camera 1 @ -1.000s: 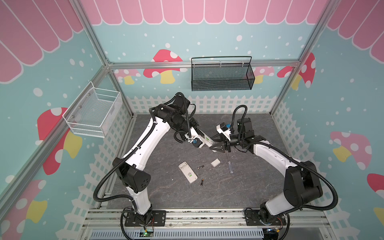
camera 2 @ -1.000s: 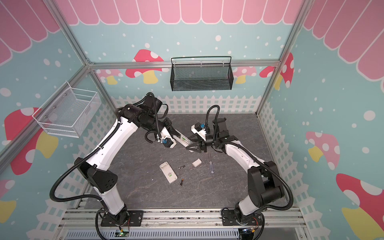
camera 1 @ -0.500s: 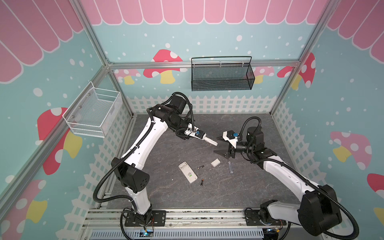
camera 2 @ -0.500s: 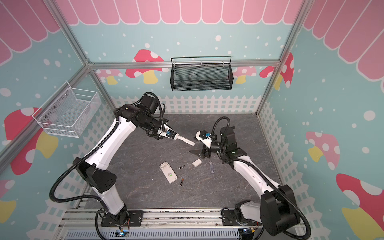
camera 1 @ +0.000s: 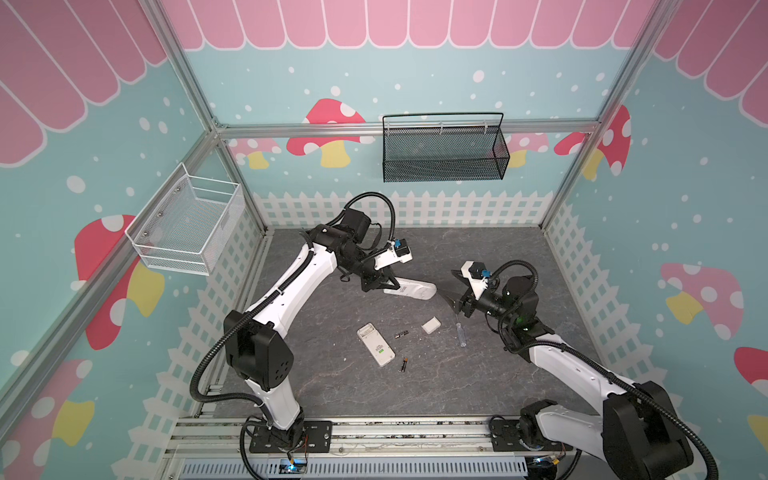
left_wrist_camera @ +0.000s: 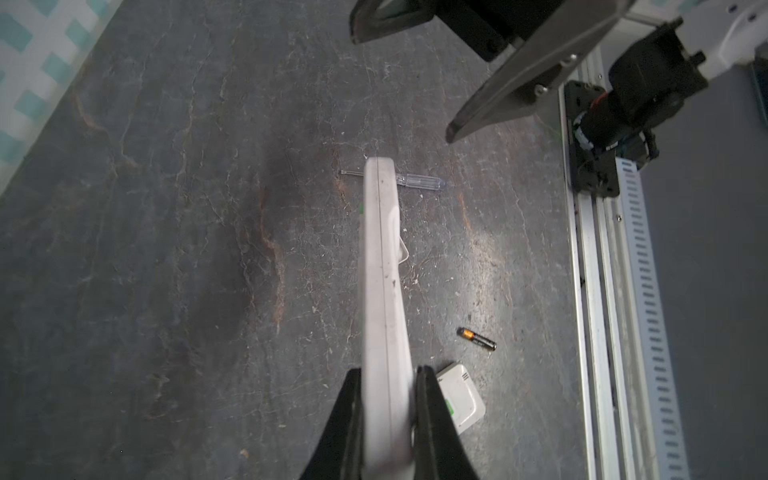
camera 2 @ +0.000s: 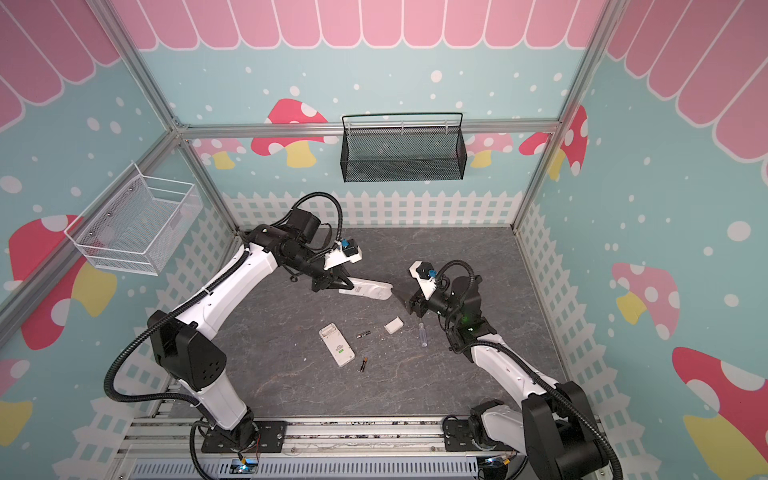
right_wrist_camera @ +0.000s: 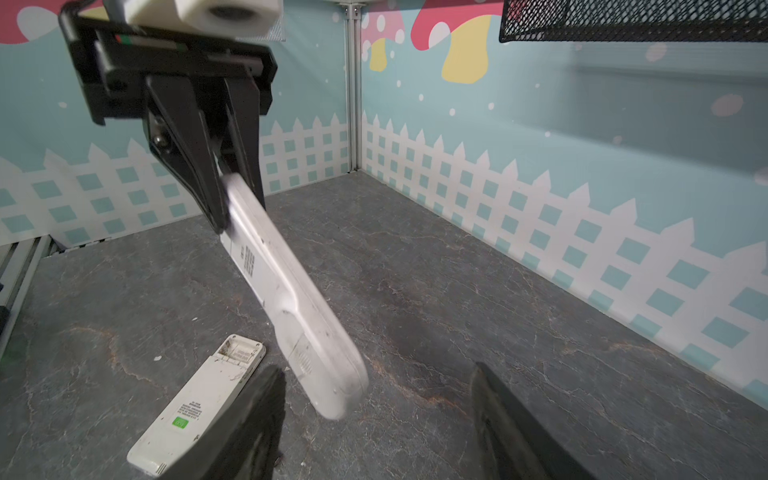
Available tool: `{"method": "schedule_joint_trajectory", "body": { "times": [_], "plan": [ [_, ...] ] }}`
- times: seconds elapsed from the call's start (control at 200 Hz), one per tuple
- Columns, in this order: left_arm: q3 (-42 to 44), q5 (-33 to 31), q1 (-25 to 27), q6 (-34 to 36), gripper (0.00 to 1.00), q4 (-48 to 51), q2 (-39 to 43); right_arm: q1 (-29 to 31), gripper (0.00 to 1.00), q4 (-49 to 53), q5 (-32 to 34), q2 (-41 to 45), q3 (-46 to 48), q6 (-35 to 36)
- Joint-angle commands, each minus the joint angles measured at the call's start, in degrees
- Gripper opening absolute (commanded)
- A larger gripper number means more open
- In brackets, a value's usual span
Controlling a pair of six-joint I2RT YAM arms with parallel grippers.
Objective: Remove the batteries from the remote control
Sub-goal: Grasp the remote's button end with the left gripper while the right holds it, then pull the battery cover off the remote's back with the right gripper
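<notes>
A flat white remote [camera 1: 375,344] lies on the grey stone-patterned mat [camera 1: 332,386], its end bay open and the print on its green sticker [right_wrist_camera: 180,422] too small to read. The left gripper [camera 1: 384,284] pinches a rounded white remote [camera 1: 411,289] in the air, and below it a slim black battery [camera 1: 401,334] and a gold-banded battery [camera 1: 403,364] lie loose beside the flat one. Rightward are a small white cover [camera 1: 431,325], the right gripper [camera 1: 453,286] spread wide and empty, and a clear-handled screwdriver [camera 1: 460,336].

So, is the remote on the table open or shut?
Open: the remote lies back up, battery compartment uncovered, a white cover lying apart.
</notes>
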State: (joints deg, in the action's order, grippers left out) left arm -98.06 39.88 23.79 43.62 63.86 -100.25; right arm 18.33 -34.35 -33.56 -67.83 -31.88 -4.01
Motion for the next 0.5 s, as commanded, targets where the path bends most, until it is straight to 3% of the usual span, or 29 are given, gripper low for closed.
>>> {"method": "schedule_joint_trajectory", "body": {
  "times": [0.0,0.145,0.325,0.495],
  "plan": [
    [4.6,1.0,0.0,-15.9,0.0,-9.4,3.5,0.0,0.7,-4.3,0.6,-2.4,0.9,-3.0],
    [8.2,-1.3,0.0,-20.2,0.0,-13.0,3.7,0.8,0.69,-6.9,-0.6,-4.9,2.3,-6.1],
    [11.2,2.8,-0.1,-29.1,0.0,-18.5,2.6,1.8,0.67,-10.5,-1.6,-10.1,3.0,-12.8],
    [14.1,8.3,-1.5,-34.4,0.0,-24.0,2.0,2.2,0.67,-12.8,-2.3,-13.4,4.0,-14.4]
  ]
}}
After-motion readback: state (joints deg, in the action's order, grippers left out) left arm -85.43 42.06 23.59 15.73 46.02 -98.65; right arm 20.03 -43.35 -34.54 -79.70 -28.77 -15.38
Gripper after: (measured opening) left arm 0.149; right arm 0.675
